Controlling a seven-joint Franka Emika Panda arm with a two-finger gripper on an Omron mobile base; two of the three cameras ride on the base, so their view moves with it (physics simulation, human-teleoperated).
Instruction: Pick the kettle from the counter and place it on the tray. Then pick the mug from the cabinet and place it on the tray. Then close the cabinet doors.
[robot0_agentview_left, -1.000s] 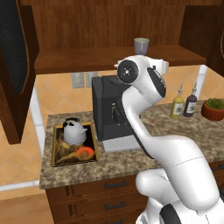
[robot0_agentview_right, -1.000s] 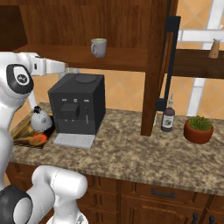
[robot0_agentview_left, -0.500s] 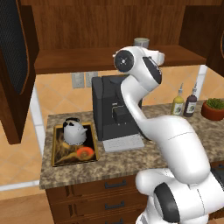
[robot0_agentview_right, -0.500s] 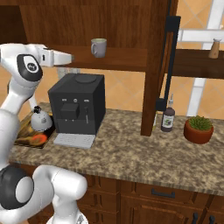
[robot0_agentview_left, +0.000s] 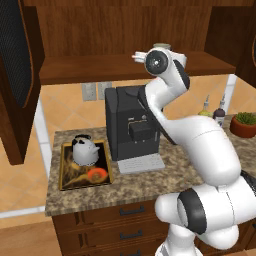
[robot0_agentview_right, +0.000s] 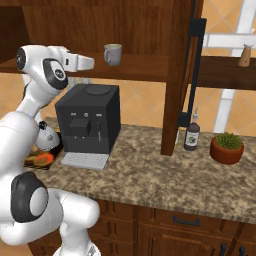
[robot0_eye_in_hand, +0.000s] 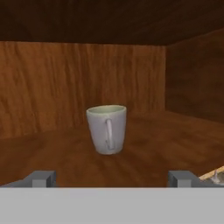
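Grey and cylindrical, the mug (robot0_eye_in_hand: 106, 129) stands upright on the shelf board of the cabinet (robot0_agentview_right: 100, 22), its handle turned toward the hand camera and its pale greenish inside just showing at the rim. In the hand view it sits centred ahead of the fingers (robot0_eye_in_hand: 42, 178), which stand wide apart — one tip at each side of the bottom edge, well clear of the mug and holding nothing. From the right base view the mug (robot0_agentview_right: 113, 54) is around the middle of the shelf's depth, with the gripper (robot0_agentview_right: 89, 63) level with it and just beside it to the left, not touching.

Below, the kettle (robot0_agentview_left: 84, 149) already sits on the tray (robot0_agentview_left: 66, 176), toward its back half, with the orange patch in front of it. The tray lies on the granite tabletop (robot0_agentview_left: 145, 184), just left of a black coffee machine (robot0_agentview_left: 132, 125). Both cabinet doors stand open — the left door (robot0_agentview_left: 17, 70) swung out at the left edge of the left base view, the right door (robot0_agentview_right: 190, 75) with its black bar handle in the right base view. Further right on the tabletop are a dark bottle (robot0_agentview_right: 192, 135) and a potted plant (robot0_agentview_right: 228, 147).
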